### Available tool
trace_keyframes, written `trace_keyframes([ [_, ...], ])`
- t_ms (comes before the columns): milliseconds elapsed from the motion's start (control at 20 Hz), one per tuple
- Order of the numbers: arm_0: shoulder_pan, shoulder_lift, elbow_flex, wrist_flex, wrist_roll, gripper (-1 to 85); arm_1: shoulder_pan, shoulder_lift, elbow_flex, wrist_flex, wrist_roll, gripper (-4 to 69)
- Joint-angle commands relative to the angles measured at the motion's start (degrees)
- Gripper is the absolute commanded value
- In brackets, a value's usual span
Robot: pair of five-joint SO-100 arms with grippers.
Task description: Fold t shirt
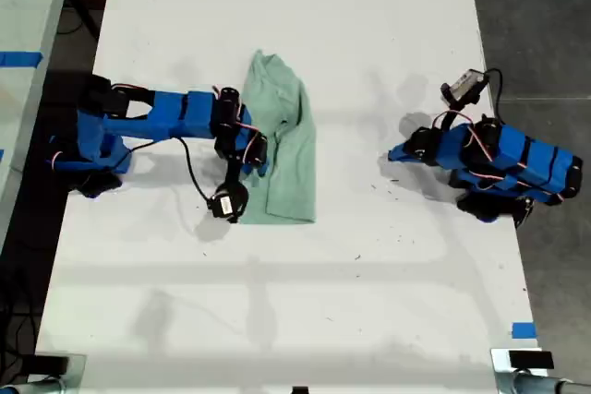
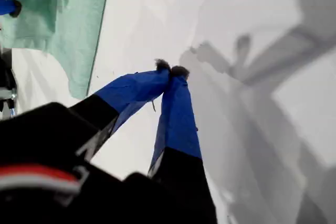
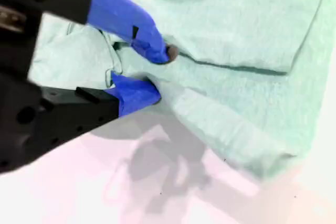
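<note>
The pale mint-green t shirt (image 1: 286, 145) lies folded into a long strip on the white table (image 1: 369, 265), a little toward the exterior view's left of centre. My second gripper (image 1: 257, 152) (image 3: 157, 74) rests on the shirt's edge nearest its arm. Its jaws stand apart, with a ridge of the t shirt (image 3: 236, 51) between the blue fingertips (image 3: 157, 51). My first gripper (image 1: 392, 154) (image 2: 170, 69) is shut on nothing and hovers low over bare table at the exterior view's right. It points toward the t shirt (image 2: 68, 19), well clear of it.
The second arm's wrist camera (image 1: 226, 203) and its black cable hang beside the shirt's near corner. Blue tape (image 1: 523, 329) marks the table at the exterior view's lower right. The table's edges run down both sides of the exterior view, with dark floor beyond.
</note>
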Motion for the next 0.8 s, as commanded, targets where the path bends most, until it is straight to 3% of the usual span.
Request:
trace_keyframes([
  [0, 1.5, -0.1, -4.1, -5.5, 2.5, 16.8, 0.2, 0.8, 3.2, -1.1, 0.1, 0.5],
  [200, 1.8, 0.5, -4.1, -12.5, 5.0, 21.0, 0.1, 0.8, 3.2, -1.1, 0.0, 0.5],
  [300, 1.8, 1.6, -4.0, -12.2, 5.5, 19.7, 0.1, 0.8, 3.2, -1.1, 0.0, 0.5],
  [400, 1.1, 4.4, -3.9, -9.9, 5.6, 17.0, 0.1, 0.8, 3.2, -1.1, 0.0, 0.5],
  [500, 0.7, 12.0, -1.9, -8.3, 5.4, 0.1, 0.1, 0.8, 3.2, -1.1, 0.0, 0.5],
  [650, 0.6, 28.5, 4.8, -8.3, 5.1, 0.0, 0.1, 0.8, 3.2, -1.1, 0.0, 0.5],
  [750, -1.5, 43.3, 20.8, -13.7, 3.8, 0.0, 0.1, 0.8, 3.2, -1.1, 0.0, 0.5],
])
